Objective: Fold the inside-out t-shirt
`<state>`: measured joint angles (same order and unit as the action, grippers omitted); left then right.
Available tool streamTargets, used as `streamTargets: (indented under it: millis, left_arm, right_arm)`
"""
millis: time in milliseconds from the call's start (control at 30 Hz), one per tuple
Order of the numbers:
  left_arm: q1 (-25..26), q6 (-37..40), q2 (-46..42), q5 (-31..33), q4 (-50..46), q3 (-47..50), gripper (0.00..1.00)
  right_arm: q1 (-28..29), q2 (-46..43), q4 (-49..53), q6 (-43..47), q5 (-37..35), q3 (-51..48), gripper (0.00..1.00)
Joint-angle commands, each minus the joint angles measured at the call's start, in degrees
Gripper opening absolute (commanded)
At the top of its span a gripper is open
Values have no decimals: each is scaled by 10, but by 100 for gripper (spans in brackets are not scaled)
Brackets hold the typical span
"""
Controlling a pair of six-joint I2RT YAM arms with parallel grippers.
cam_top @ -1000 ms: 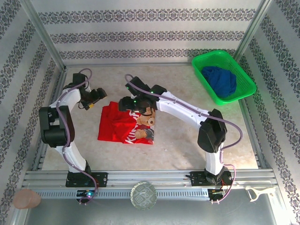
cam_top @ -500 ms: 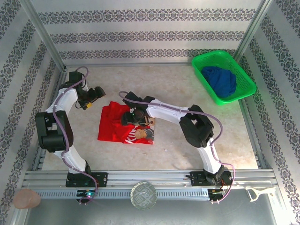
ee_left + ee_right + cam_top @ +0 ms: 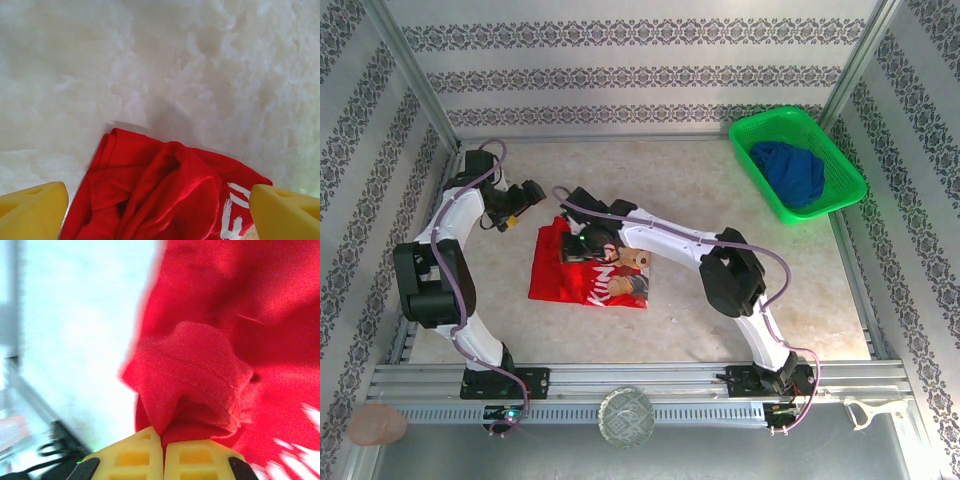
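Between patterned walls [image 3: 640, 75], on marbled table [image 3: 705, 180]: right pincer [image 3: 162, 436] clamps t-shirt [image 3: 555, 278], left pincer [image 3: 159, 207] gapes.

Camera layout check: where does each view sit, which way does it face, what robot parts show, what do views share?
Top external: above and behind the arm bases, looking down on the table; both arms, left pincer open, right pincer on the red t-shirt.
Left wrist: on the left wrist, facing down at the t-shirt's edge and bare table; its yellow fingers wide apart.
Right wrist: on the right wrist, close over the t-shirt; its yellow fingers shut on a red fold.
Shared: all three see the t-shirt.
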<state>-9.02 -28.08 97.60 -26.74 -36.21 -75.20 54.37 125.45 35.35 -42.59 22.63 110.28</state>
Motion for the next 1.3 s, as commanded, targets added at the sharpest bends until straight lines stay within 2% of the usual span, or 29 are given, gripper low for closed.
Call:
streamTargets:
  millis: [0, 33, 67, 133, 200, 333, 367, 467, 533, 667, 767, 900, 1000, 1033, 1100, 1133, 1167, 1267]
  left_arm:
    - [1, -9, -22, -12, -14, -25, 94]
    - [1, -8, -22, -12, -15, -28, 94]
    - [1, -8, -22, -13, -16, -31, 94]
    - [1, -10, -25, -13, -21, -36, 94]
    - [1, -11, -32, -15, -22, -37, 94]
    - [2, -16, -54, -26, -25, -28, 95]
    - [4, -18, -61, -31, -25, -22, 99]
    - [24, -16, -87, -41, -33, 3, 100]
    - [50, -17, -107, -45, -39, 29, 100]
    - [107, -32, -154, -49, -40, 93, 100]
    - [147, -47, -190, -45, -43, 152, 100]
    - [165, -80, -225, -37, -15, 236, 100]
    - [166, -99, -213, -30, 31, 282, 100]
    - [166, -106, -199, -29, 51, 292, 100]
    - [166, -112, -160, -29, 87, 294, 100]
    - [165, -114, -134, -28, 104, 288, 100]
    - [166, -112, -112, -26, 115, 278, 100]
    - [168, -95, -26, -25, 134, 218, 100]
  right_arm:
    - [23, 87, 13, 34, 114, 113, 25]
    - [27, 103, 20, 40, 130, 144, 41]
    - [29, 106, 22, 43, 133, 152, 50]
    - [27, 69, 10, 55, 122, 117, 58]
    - [10, 9, -11, 57, 109, 50, 60]
    - [-64, -114, -46, 55, 79, -106, 60]
    - [-85, -135, -48, 57, 70, -139, 61]
    - [-165, -178, -58, 51, 44, -230, 61]
    - [-214, -188, -65, 51, 20, -272, 65]
    - [-270, -155, -69, 60, 35, -274, 69]
    - [-273, -107, -54, 69, 51, -236, 70]
    - [-262, -59, -55, 50, 52, -212, 70]
    - [-257, -32, -65, 20, 36, -212, 65]
    - [-256, -28, -70, 10, 32, -216, 59]
    - [-255, -31, -78, -7, 12, -234, 35]
    - [-257, -38, -81, -17, -3, -249, 16]
    - [-258, -46, -87, -27, -14, -266, 2]
    - [-267, -93, -112, -61, -47, -355, 0]
